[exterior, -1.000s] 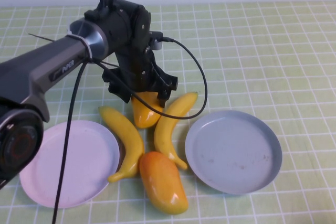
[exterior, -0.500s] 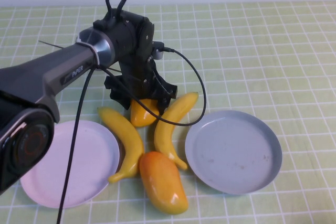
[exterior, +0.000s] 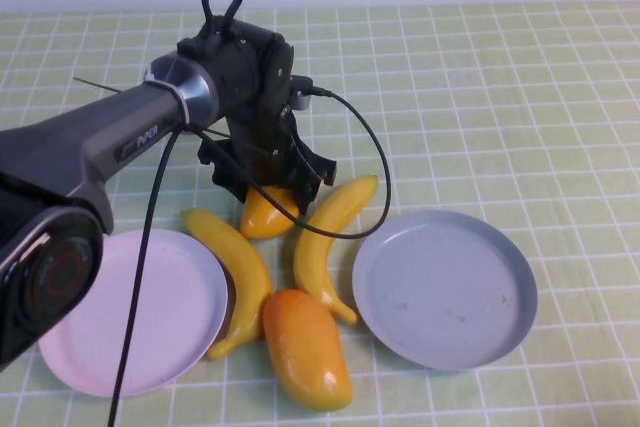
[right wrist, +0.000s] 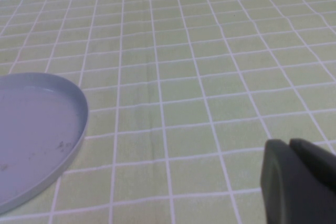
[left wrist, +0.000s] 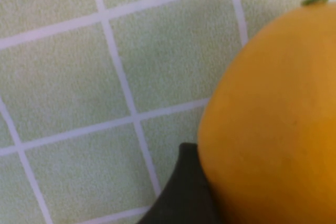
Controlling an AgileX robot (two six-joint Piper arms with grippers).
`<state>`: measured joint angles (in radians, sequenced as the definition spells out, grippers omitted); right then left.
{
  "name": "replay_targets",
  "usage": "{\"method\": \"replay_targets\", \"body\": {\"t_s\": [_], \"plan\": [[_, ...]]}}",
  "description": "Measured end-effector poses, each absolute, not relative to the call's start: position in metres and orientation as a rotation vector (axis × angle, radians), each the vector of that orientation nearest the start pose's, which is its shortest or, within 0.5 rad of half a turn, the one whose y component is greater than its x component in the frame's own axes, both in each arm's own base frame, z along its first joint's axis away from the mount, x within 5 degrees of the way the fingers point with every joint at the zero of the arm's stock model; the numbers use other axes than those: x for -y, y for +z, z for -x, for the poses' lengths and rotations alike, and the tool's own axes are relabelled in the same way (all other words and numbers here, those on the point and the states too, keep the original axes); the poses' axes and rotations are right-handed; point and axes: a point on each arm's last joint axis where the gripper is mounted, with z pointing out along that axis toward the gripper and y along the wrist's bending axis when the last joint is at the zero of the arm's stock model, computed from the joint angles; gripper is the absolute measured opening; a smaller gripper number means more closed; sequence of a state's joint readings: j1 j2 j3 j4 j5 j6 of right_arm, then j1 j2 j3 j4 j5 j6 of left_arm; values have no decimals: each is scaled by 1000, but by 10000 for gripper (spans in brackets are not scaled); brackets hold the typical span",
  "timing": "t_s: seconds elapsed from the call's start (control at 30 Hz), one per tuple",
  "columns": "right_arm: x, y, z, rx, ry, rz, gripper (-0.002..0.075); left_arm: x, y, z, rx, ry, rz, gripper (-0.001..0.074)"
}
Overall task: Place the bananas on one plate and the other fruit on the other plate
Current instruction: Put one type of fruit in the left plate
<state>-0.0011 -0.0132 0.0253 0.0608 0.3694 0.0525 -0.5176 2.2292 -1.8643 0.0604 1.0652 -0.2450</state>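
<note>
My left gripper (exterior: 268, 190) is down over the far mango (exterior: 262, 217), shut on it at the table. In the left wrist view the mango (left wrist: 273, 119) fills the right part of the frame with one dark finger (left wrist: 181, 195) pressed against its side. Two bananas (exterior: 238, 272) (exterior: 325, 232) lie just in front of it, and the second mango (exterior: 305, 347) lies nearest me. The pale pink plate (exterior: 120, 317) is at the left and the grey-blue plate (exterior: 445, 292) at the right, both bare. My right gripper (right wrist: 290, 145) is shut and empty, out of the high view, beside the grey-blue plate (right wrist: 31, 129).
A black cable (exterior: 375, 162) loops from the left wrist over the right banana. The green checked cloth (exterior: 500, 97) covers the table. A pale wall runs along the far edge.
My left gripper has come down and slightly forward onto the far mango. The mango has tilted and shifted left, and the left banana and near mango have been nudged a little left.
</note>
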Motion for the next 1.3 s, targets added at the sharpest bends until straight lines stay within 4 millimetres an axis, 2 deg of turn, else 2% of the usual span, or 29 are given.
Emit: {"method": "replay_targets", "body": {"t_s": [0.2, 0.3, 0.47, 0.57, 0.73, 0.87, 0.93, 1.07, 1.3], "plan": [[-2, 172, -53, -1863, 95, -88, -17, 229, 193, -412, -2853, -31, -561, 551], [-2, 172, -53, -1863, 95, -88, -17, 229, 218, -412, -2835, -28, -600, 551], [-2, 172, -53, -1863, 95, -88, -17, 229, 278, -413, -2705, -71, -594, 551], [-2, 172, -53, -1863, 95, -88, -17, 226, 301, -408, -2651, -80, -605, 551], [-2, 172, -53, -1863, 95, -88, -17, 215, 334, -391, -2593, -76, -631, 551], [-2, 172, -53, -1863, 95, -88, -17, 198, 362, -364, -2559, -58, -626, 551], [-2, 172, -53, -1863, 95, -88, -17, 188, 369, -349, -2559, -45, -624, 551], [-2, 172, -53, -1863, 95, -88, -17, 165, 365, -315, -2613, 20, -617, 551], [-2, 172, -53, -1863, 95, -88, -17, 128, 320, -263, -2773, 186, -635, 550]]}}
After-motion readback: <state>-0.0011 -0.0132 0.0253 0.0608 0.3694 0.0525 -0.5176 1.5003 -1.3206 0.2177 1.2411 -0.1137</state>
